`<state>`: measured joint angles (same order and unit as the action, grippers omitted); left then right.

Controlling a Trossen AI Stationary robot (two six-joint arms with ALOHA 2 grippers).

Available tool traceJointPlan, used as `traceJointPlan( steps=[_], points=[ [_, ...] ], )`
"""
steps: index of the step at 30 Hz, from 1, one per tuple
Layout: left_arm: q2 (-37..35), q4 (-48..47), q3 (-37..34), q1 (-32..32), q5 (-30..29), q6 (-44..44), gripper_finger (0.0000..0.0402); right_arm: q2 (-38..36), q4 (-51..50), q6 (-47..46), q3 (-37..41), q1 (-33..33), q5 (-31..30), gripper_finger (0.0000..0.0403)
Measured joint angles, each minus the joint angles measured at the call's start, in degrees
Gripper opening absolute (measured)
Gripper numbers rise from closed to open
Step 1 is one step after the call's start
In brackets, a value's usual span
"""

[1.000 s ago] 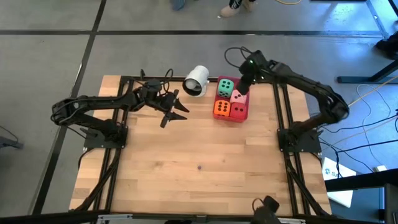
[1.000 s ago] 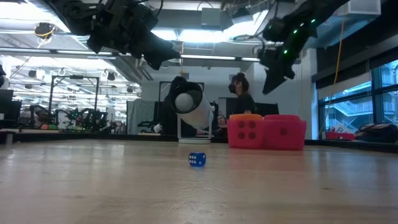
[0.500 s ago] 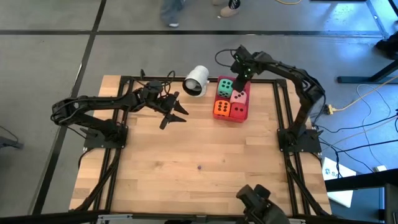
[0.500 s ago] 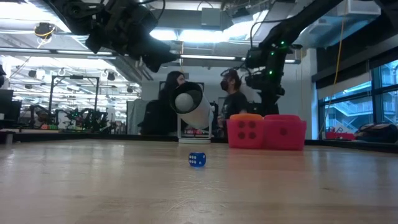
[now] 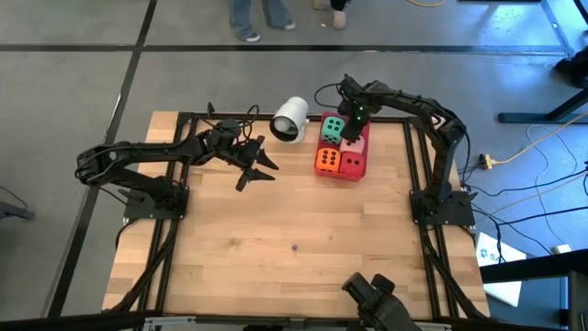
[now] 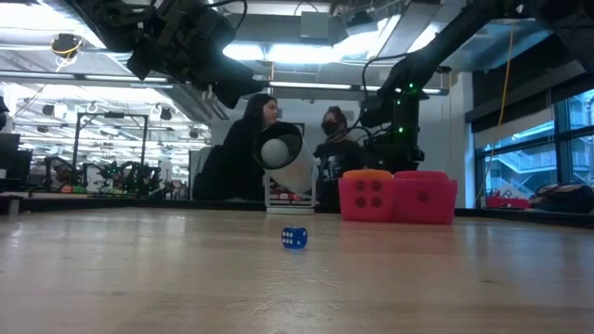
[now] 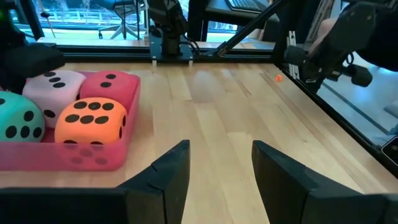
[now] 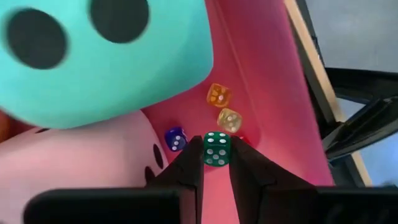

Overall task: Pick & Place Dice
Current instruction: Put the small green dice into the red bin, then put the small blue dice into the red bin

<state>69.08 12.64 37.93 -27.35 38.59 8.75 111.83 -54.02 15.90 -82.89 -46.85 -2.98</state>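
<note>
The desk point(image 5: 294, 257) is a pale wood-plank top framed by dark rails, standing on a grey floor point(image 5: 92, 83). At its far edge a red tray point(image 7: 62, 158) holds four soft dice side by side: green soft die point(image 5: 333, 129), pink soft die point(image 5: 354, 142), orange soft die point(image 5: 326, 161) and red soft die point(image 5: 350, 165). A white lamp stands tilted on its base just beside the tray.

The right claw point(image 8: 215, 163) reaches into the tray's far corner, its fingers pinched on a small green die point(image 8: 216, 149). Just past it on the tray floor lie a small orange die point(image 8: 218, 95), a small yellow die point(image 8: 229, 119) and a small blue die point(image 8: 175, 139). Another blue die point(image 6: 294, 238) sits alone on the bare wood, well apart from the tray.

The left claw point(image 7: 214, 168) hovers above the desk near the lamp, fingers spread and holding nothing.

Behind the desk is an open workshop with ceiling lights and tall windows point(image 6: 520, 158); two people point(image 6: 243, 148) stand there.
</note>
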Motion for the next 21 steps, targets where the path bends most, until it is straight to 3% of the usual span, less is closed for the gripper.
traceJointPlan(
  steps=[13,21],
  points=[
    [0.0,0.0,0.0,0.0,0.0,-0.4,0.0162,1.6,0.5,0.2,0.0,0.0,-0.7,0.0057],
    [0.0,-0.9,0.0,0.0,0.0,-0.5,0.0162,1.6,0.4,1.7,0.0,-0.4,-0.7,0.0146]
  ],
)
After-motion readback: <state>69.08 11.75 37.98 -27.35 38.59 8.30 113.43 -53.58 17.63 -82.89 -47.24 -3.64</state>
